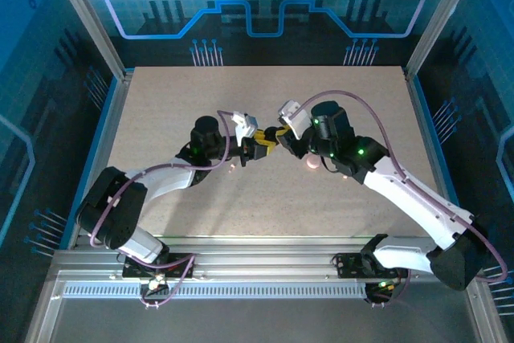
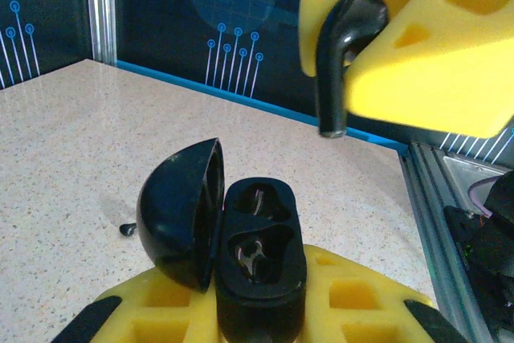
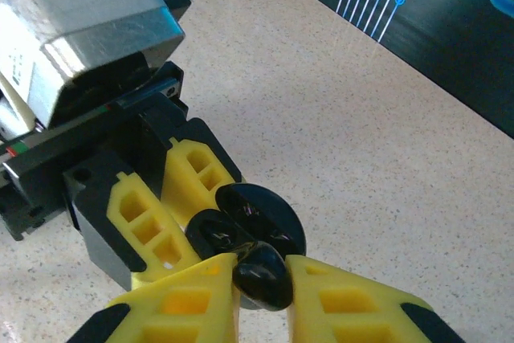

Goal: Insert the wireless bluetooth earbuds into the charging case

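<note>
The black charging case (image 2: 261, 256) sits above the middle of the bench (image 1: 161, 110), clamped at its lower body by the left end effector (image 2: 259, 315). That end effector's yellow fingers (image 2: 357, 299) are closed tight against both sides of the case. The domed lid (image 2: 181, 213) is swung open to the left, and the two glossy wells face upward.

Above the case and nearer the bench's right edge, the right end effector (image 3: 263, 277) has its yellow jaws nearly closed on a black earbud (image 2: 344, 47). It pinches the bulb end, and the stem hangs down. In the left wrist view the earbud is clear of the case. In the right wrist view it overlaps the case's near rim, and contact cannot be judged from there.

From overhead, the two arms reach in from the bench's near edge and meet tip to tip at its centre, each wrist bent inward.

A small dark thing (image 2: 127, 229) lies on the speckled bench beyond the open lid, too small to identify. A pale pink round thing (image 1: 312, 163) rests on the bench just beside the right arm's wrist, toward the near edge from the meeting point. Aluminium posts and blue-lit patterned panels (image 1: 265, 6) stand along the bench's far and side edges.
</note>
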Controlling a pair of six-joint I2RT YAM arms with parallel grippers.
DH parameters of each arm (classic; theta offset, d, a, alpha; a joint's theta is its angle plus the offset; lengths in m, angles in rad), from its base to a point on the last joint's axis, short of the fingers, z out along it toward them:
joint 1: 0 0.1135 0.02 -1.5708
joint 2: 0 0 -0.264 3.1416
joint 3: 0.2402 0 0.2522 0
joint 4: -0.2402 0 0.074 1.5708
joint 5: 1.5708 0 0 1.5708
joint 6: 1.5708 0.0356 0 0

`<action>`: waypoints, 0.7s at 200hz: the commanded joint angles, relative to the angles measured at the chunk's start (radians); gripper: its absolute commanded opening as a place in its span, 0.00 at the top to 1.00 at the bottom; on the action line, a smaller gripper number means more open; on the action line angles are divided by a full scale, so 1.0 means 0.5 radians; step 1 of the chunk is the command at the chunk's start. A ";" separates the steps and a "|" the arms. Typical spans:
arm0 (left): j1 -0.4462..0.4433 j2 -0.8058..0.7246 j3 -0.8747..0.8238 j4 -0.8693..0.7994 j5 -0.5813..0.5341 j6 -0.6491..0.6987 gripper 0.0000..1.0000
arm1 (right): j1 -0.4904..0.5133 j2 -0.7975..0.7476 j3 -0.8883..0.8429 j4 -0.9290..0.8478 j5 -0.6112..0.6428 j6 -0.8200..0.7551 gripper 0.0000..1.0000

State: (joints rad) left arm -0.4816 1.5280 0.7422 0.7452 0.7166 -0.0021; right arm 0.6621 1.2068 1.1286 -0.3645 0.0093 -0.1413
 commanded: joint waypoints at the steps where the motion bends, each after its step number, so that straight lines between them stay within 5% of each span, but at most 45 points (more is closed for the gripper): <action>1: -0.009 -0.072 -0.013 0.001 0.067 0.013 0.81 | 0.023 0.040 0.124 -0.087 0.024 -0.196 0.79; 140: -0.009 -0.134 0.004 -0.076 0.054 0.056 0.80 | 0.081 0.211 0.338 -0.291 0.008 -0.477 0.79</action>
State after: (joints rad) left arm -0.4816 1.4891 0.7422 0.7078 0.7212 0.0021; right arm 0.6800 1.3022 1.2560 -0.4694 0.0120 -0.3367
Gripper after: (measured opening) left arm 0.204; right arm 0.210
